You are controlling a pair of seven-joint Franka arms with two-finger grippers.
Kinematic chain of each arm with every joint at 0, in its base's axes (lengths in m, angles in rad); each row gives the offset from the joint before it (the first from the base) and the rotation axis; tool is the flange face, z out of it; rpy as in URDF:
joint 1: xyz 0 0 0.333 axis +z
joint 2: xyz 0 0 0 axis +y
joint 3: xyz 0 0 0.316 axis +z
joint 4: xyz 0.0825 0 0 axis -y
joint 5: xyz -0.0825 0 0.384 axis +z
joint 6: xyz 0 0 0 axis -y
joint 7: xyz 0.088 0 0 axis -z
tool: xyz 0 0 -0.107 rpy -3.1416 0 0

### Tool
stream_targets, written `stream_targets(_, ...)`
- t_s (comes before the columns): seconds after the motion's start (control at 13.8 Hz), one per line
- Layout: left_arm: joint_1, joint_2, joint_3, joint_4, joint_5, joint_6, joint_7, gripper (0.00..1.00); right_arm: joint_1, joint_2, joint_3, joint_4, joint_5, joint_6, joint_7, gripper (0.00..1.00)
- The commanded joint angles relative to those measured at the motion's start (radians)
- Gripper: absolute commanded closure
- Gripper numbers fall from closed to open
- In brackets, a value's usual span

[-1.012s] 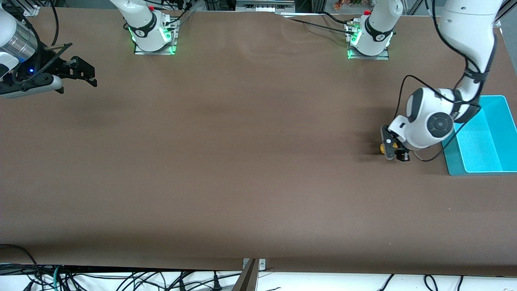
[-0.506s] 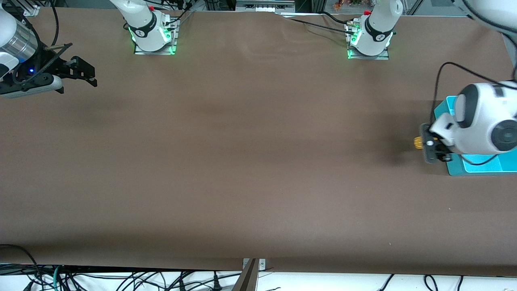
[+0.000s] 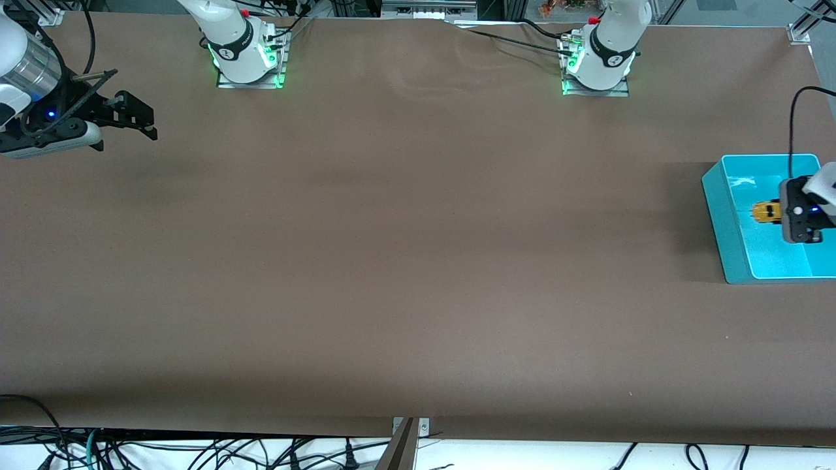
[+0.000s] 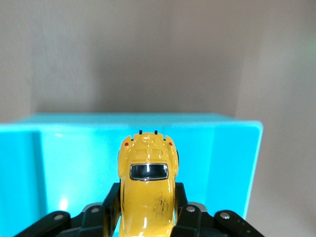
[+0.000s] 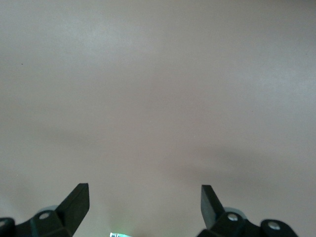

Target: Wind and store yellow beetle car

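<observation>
The yellow beetle car [image 3: 765, 212] is held in my left gripper [image 3: 784, 215], which is shut on its sides and hangs over the inside of the cyan bin [image 3: 722, 215] at the left arm's end of the table. In the left wrist view the car [image 4: 147, 190] sits between the two black fingers [image 4: 111, 205], its dark window facing the camera, with the cyan bin [image 4: 74, 163] under it. My right gripper [image 3: 140, 121] is open and empty, waiting above the table at the right arm's end; in its own view its gripper [image 5: 144, 200] is over bare brown table.
The brown table top [image 3: 405, 261] spreads between the two arms. The arm bases [image 3: 245, 55] stand along the table edge farthest from the front camera. Cables hang off the nearest edge.
My left gripper has carried the yellow car from the table beside the bin, up and over the bin's wall, to a spot over its inside. The right arm has not moved.
</observation>
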Motion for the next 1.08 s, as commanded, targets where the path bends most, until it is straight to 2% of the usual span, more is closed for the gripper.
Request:
stream_targets(0.0, 0.062, 0.105, -0.013, 0.021, 0.031, 0.115, 0.091, 0.78, 0.001, 0.010, 0.001, 0.030, -0.004, -0.028, 0.000, 0.00)
stream_targets(0.14, 0.096, 0.169, -0.014, 0.014, 0.022, 0.188, 0.117, 0.76, 0.001, 0.010, 0.001, 0.030, -0.003, -0.027, -0.001, 0.00)
stream_targets(0.22, 0.106, 0.183, -0.016, 0.015, 0.022, 0.189, 0.119, 0.70, 0.002, 0.010, 0.001, 0.030, -0.003, -0.027, 0.002, 0.00)
stream_targets(0.29, 0.107, 0.183, -0.016, 0.015, 0.022, 0.190, 0.120, 0.46, 0.004, 0.010, 0.001, 0.030, -0.003, -0.027, 0.002, 0.00)
stream_targets(0.36, 0.109, 0.182, -0.019, 0.015, 0.013, 0.188, 0.141, 0.00, 0.004, 0.010, 0.001, 0.030, -0.003, -0.028, 0.002, 0.00)
stream_targets(0.58, 0.098, 0.129, -0.023, 0.023, -0.027, 0.167, 0.185, 0.00, 0.002, 0.012, -0.003, 0.028, -0.003, -0.028, 0.000, 0.00)
stream_targets(0.65, 0.093, 0.098, -0.051, 0.027, -0.050, 0.136, 0.177, 0.00, 0.002, 0.012, -0.003, 0.030, -0.003, -0.028, 0.002, 0.00)
stream_targets(0.8, 0.090, 0.039, -0.138, 0.059, -0.052, 0.064, 0.160, 0.00, 0.002, 0.012, -0.002, 0.030, -0.003, -0.028, 0.002, 0.00)
stream_targets(1.01, 0.046, 0.039, -0.268, 0.161, -0.037, -0.080, -0.042, 0.00, 0.002, 0.010, -0.002, 0.030, -0.003, -0.027, 0.002, 0.00)
